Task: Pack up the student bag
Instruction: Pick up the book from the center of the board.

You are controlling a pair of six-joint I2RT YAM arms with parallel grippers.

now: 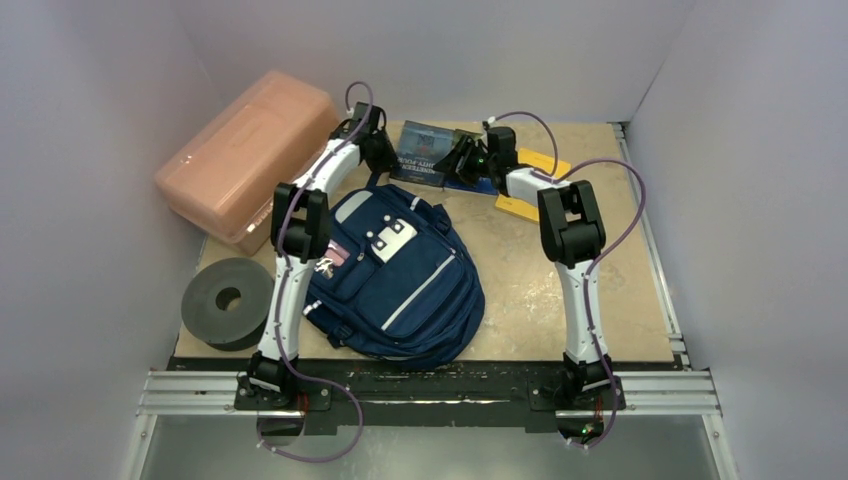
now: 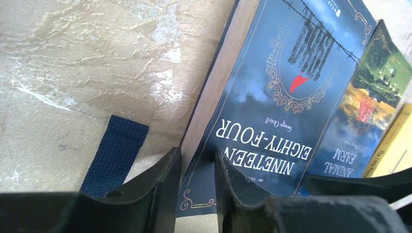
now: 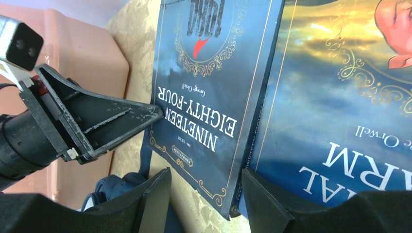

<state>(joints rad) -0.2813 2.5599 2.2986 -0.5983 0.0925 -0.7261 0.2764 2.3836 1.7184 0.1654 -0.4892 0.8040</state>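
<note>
The navy student bag (image 1: 395,275) lies flat in the middle of the table, zip pockets up. Behind it lie a dark blue book, Nineteen Eighty-Four (image 1: 425,150), an Animal Farm book (image 3: 340,97) and a yellow book (image 1: 535,185). My left gripper (image 2: 197,165) is part open at the near left corner of Nineteen Eighty-Four (image 2: 272,97), one finger (image 3: 111,121) on its cover, the page edge raised off the table. My right gripper (image 3: 204,189) is open, its jaws either side of that book's other near corner (image 3: 209,97), over Animal Farm's edge.
A salmon-pink plastic box (image 1: 250,155) stands at the far left, by the left arm. A grey disc (image 1: 228,300) lies at the left front. A blue bag strap (image 2: 114,155) lies on the table beside the left gripper. Walls enclose three sides.
</note>
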